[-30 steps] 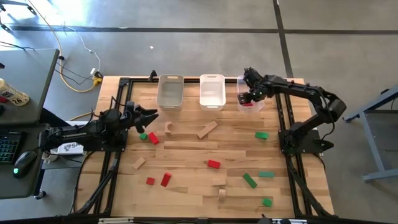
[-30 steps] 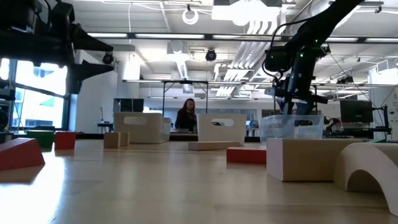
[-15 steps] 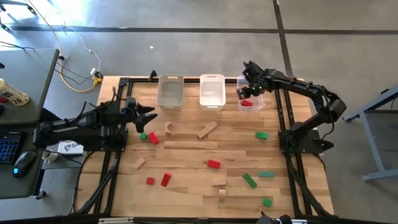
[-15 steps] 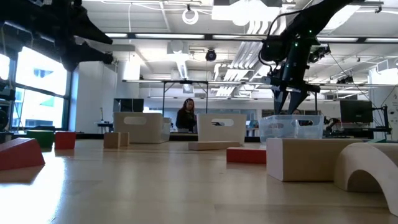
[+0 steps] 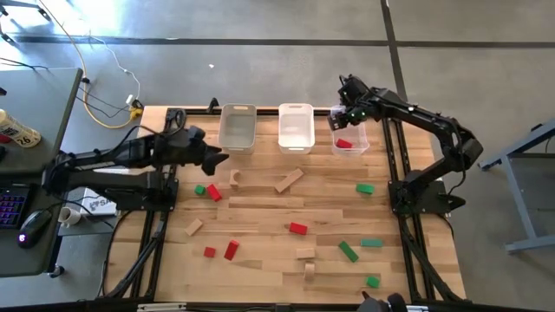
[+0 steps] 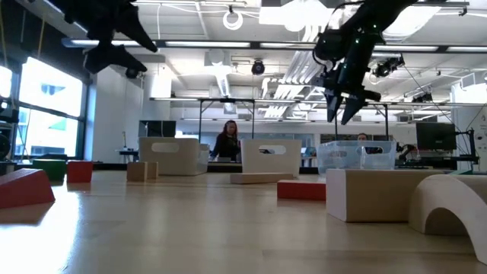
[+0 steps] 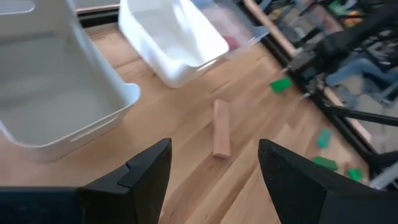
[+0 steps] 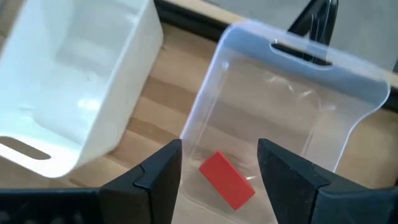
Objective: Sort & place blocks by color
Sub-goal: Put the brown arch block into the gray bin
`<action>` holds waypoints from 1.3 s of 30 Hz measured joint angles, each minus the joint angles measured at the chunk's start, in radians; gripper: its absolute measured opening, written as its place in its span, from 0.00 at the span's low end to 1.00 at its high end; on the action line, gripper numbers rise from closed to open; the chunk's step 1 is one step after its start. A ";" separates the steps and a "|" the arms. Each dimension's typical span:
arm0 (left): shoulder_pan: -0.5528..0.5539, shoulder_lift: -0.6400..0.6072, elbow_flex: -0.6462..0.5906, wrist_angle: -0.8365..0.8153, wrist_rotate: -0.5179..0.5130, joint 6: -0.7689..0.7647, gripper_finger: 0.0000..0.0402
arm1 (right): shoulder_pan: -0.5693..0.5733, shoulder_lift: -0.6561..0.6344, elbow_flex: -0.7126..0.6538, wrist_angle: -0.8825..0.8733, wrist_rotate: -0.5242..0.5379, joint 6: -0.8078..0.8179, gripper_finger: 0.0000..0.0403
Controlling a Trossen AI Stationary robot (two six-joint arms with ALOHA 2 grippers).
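Red, green and tan blocks lie scattered on the table (image 5: 260, 260), among them a tan plank (image 5: 289, 180) (image 7: 221, 127), a red block (image 5: 298, 229) and a green block (image 5: 348, 251). One red block (image 5: 344, 144) (image 8: 227, 180) lies flat on the floor of the clear bin (image 5: 349, 139). My right gripper (image 5: 347, 114) (image 6: 342, 114) hangs open above that bin, clear of it. My left gripper (image 5: 218, 161) (image 7: 214, 168) is open, raised over the table's left part, near the grey bin (image 5: 237, 128), and holds nothing.
Three bins stand in a row at the far edge: a grey one, a white one and the clear one. A green block (image 5: 199, 189), a red block (image 5: 214, 192) and a tan arch (image 5: 234, 178) lie just below my left gripper. A person shows in the room behind.
My right gripper has risen out of the clear bin and now hangs above its rim; the red block stays on the bin's floor. My left gripper has lifted well above the table and shifted a little toward the right.
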 joint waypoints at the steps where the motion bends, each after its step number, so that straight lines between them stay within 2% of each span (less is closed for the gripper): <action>1: 0.000 0.022 0.020 -0.022 -0.010 -0.013 0.57 | 0.002 0.000 0.009 -0.001 0.000 -0.002 0.49; 7: 0.000 0.136 0.082 -0.129 -0.042 -0.140 0.57 | 0.033 0.000 0.059 -0.002 -0.001 -0.032 0.49; 14: 0.000 0.265 0.087 -0.224 -0.058 -0.285 0.57 | 0.068 0.000 0.084 -0.017 -0.002 -0.056 0.49; 27: -0.055 0.496 0.087 -0.205 -0.060 -0.418 0.57 | 0.071 0.000 0.085 -0.033 -0.001 -0.128 0.49; 39: -0.105 0.665 0.087 -0.144 -0.104 -0.522 0.57 | 0.071 0.000 0.085 -0.030 -0.001 -0.182 0.49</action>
